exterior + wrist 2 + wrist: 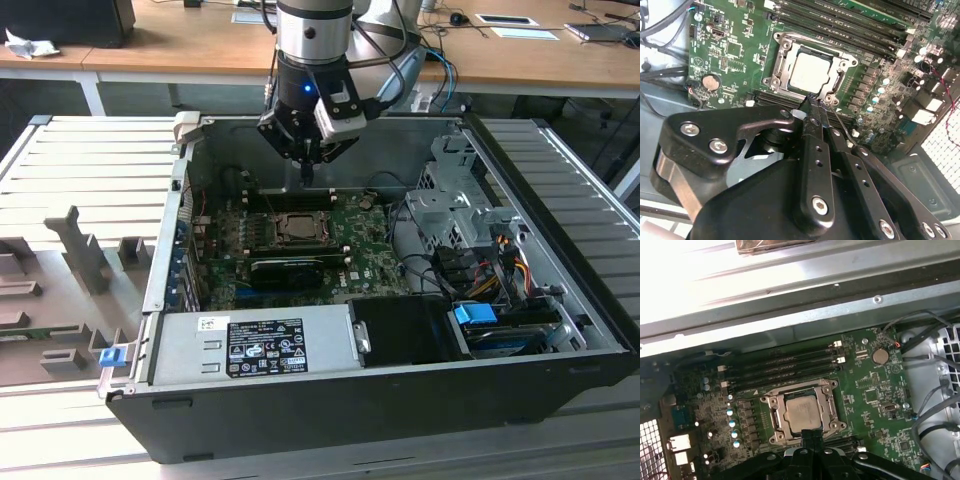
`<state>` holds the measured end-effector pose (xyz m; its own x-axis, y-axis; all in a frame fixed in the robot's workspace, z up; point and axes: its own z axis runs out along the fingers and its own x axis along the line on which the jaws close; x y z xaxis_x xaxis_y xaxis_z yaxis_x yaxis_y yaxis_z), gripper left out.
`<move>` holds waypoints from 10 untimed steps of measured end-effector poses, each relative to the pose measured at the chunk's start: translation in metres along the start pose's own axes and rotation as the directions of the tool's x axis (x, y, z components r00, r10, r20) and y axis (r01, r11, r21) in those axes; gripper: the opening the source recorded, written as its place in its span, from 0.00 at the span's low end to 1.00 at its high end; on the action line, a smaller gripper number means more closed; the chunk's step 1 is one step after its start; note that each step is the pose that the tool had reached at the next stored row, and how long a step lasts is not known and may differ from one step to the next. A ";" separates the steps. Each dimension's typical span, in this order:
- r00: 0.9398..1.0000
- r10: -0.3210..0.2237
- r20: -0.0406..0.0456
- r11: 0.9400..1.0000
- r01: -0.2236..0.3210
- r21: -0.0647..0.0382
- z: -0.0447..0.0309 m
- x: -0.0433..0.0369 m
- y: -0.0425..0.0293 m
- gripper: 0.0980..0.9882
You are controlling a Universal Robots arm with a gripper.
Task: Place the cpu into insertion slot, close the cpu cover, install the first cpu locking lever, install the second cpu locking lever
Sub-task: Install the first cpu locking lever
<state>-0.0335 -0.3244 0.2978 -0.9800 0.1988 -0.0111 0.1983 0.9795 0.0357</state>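
Gripper (816,104) fingers (812,150) closed together, nothing seen held; tips well above cpu cover (781,70), cover apparently lowered over seated cpu (810,75). Push best kept low, steady.

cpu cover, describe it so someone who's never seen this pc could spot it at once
Inside the open computer case, find the green motherboard. Beside its long black memory slots sits the cpu cover: a silvery metal frame lying flat around the square grey cpu, the only shiny windowed plate on the board.
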 end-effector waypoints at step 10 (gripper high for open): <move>0.997 -0.083 -0.003 0.997 0.083 -0.001 0.0000 0.0000 0.0000 0.01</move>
<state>-0.0335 -0.3244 0.2978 -0.9931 0.1169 -0.0112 0.1165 0.9926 0.0357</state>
